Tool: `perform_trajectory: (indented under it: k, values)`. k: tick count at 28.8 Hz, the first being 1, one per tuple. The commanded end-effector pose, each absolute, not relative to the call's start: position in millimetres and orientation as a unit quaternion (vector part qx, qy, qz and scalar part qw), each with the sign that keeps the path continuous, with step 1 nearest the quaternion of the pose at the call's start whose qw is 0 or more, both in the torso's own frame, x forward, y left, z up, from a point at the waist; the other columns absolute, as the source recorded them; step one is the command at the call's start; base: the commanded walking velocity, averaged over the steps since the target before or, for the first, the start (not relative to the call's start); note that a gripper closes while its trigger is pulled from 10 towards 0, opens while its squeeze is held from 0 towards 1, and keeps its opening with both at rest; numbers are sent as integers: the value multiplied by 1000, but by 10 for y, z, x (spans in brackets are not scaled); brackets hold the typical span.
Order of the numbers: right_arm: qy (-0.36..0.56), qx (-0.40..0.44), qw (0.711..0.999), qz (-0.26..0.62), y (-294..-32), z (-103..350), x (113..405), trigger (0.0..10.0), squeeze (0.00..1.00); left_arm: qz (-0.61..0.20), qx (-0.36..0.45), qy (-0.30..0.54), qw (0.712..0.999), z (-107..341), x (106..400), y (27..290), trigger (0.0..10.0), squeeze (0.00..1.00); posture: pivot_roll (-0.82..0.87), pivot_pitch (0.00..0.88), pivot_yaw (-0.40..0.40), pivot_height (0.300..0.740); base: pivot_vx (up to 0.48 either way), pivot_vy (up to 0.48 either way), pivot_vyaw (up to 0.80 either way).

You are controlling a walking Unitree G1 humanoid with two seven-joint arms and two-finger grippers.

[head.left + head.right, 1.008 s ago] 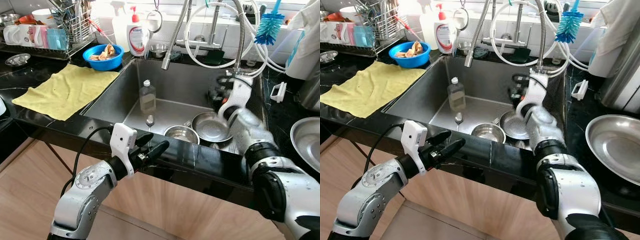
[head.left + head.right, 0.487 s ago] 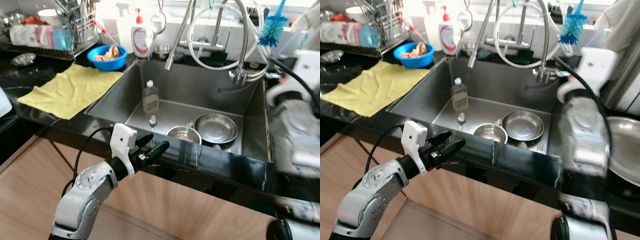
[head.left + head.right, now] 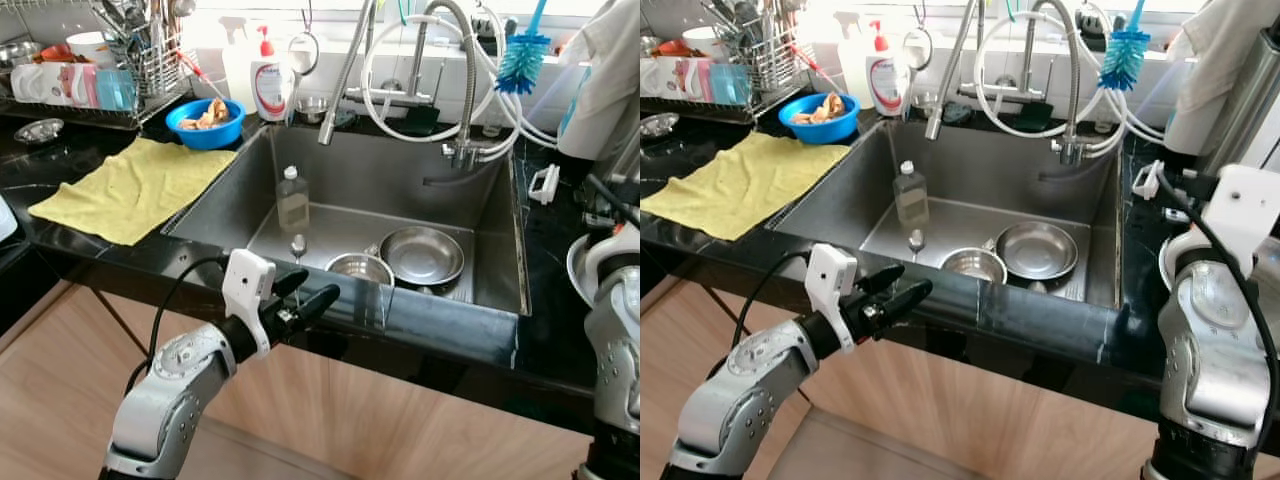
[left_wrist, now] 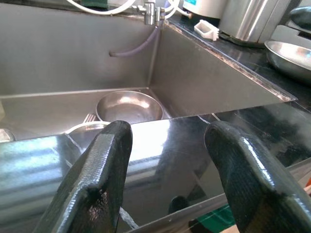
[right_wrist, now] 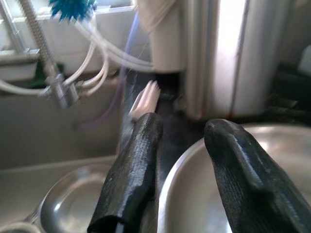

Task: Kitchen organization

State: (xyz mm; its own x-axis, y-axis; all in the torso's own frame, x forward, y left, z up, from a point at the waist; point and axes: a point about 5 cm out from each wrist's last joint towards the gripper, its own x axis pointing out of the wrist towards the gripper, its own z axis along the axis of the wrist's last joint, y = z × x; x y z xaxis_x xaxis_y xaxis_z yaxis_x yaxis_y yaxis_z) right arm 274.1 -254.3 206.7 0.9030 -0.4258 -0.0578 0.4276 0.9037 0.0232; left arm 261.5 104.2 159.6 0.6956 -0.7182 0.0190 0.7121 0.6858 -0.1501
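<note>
The steel sink (image 3: 400,180) holds a wide steel bowl (image 3: 421,255), a smaller steel bowl (image 3: 360,268), a clear bottle (image 3: 292,198) standing upright and a spoon (image 3: 298,245). My left gripper (image 3: 305,298) is open and holds nothing, low in front of the black counter edge (image 4: 160,160). My right arm (image 3: 1215,320) is at the right counter. Its gripper (image 5: 183,124) is open just above the rim of a steel plate (image 5: 233,204) lying there, with nothing between the fingers.
A yellow cloth (image 3: 130,180), a blue bowl of scraps (image 3: 205,120), a dish rack (image 3: 120,60) and a soap bottle (image 3: 268,85) are at the left. A faucet hose (image 3: 345,70) and a blue brush (image 3: 525,55) hang over the sink. A tall steel canister (image 5: 218,53) stands behind the plate.
My right arm has come out of the sink and swung to the right counter, over the steel plate. The left arm has stayed put. The camera has shifted slightly.
</note>
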Motion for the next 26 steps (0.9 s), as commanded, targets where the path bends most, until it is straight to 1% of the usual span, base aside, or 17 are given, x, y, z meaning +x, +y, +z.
perform_trajectory:
  k: [1,5,15,16,17,18,26]
  values:
    - [39,42,978,-202,-2466,2030,2741,10000,1000,-393,-66,14,917,1619,2623,1042,10000,0,-60,0,46,740,0,0,0]
    - [43,39,979,-196,-2428,2048,2751,10000,1000,-392,-65,14,918,1615,2616,1051,10000,0,-58,0,44,740,0,0,0]
    - [59,23,977,-203,-2442,2051,2739,10000,1000,-392,-65,17,917,1595,2601,1052,10000,0,-60,0,43,740,0,0,0]
    - [61,19,977,-204,-2445,2053,2738,10000,949,-393,-65,18,917,1593,2600,1051,10000,0,-60,0,43,740,0,0,0]
    - [65,15,977,-205,-2447,2048,2737,10000,196,-393,-65,18,917,1592,2599,1051,10000,0,-60,0,43,740,0,0,0]
    - [74,10,976,-207,-2453,2034,2734,10000,0,-393,-65,18,917,1593,2601,1053,10000,0,-59,0,41,740,0,0,0]
    - [115,5,972,-206,-2458,1947,2742,10000,0,-393,-65,18,917,1585,2598,1043,10000,0,-58,0,38,740,0,0,0]
